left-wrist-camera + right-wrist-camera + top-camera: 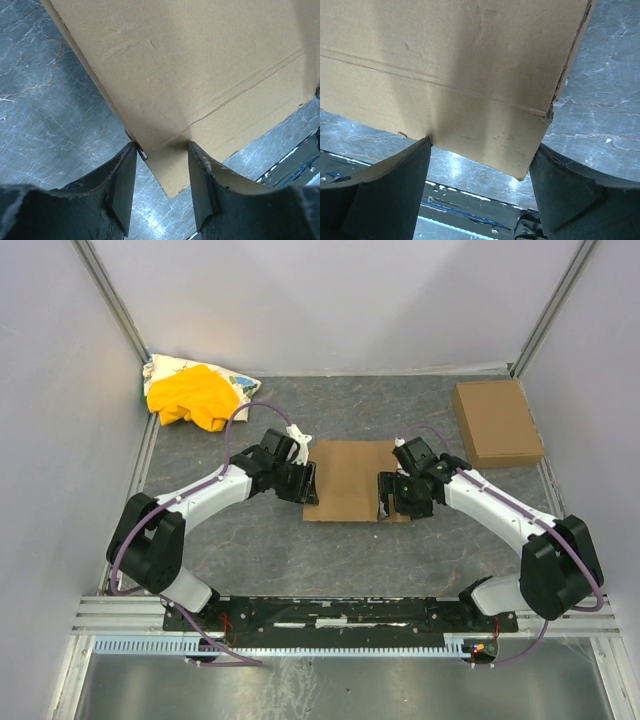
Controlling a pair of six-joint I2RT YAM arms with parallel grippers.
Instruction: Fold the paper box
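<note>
My left gripper (161,146) stands half apart, its fingertips against the near left corner of the paper box (350,478). My right gripper (482,145) is spread wide at the near right corner. The sheet lies mid-table (300,555) between them. A smaller folded box (497,423) sits far right and a yellow cloth (190,395) far left.

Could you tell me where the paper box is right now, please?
In the top view, the paper box lies in the middle of the table, directly between the left hand at its left edge and the right hand at its right edge.
</note>
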